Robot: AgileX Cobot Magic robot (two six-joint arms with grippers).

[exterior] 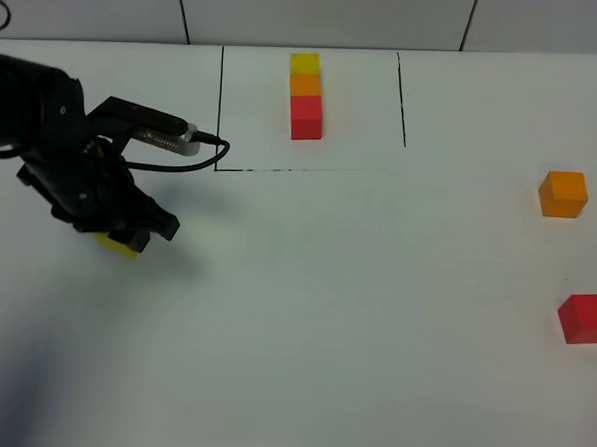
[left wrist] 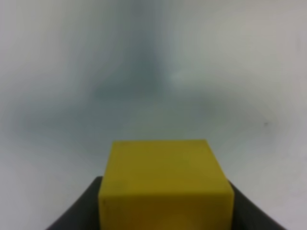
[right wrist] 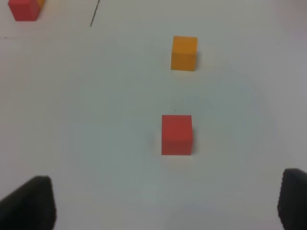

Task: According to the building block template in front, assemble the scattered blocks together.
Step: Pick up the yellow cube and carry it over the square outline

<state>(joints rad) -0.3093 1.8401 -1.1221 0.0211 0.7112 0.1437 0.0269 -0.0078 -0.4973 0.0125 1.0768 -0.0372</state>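
Pinching the yellow cube (left wrist: 165, 182), the left tool (exterior: 126, 232) hangs over the white table (exterior: 324, 315); right tool (right wrist: 160, 199) spread wide.

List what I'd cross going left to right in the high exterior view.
left pincer gripping the yellow cube → building block template inside its drawn frame → orange cube → red cube
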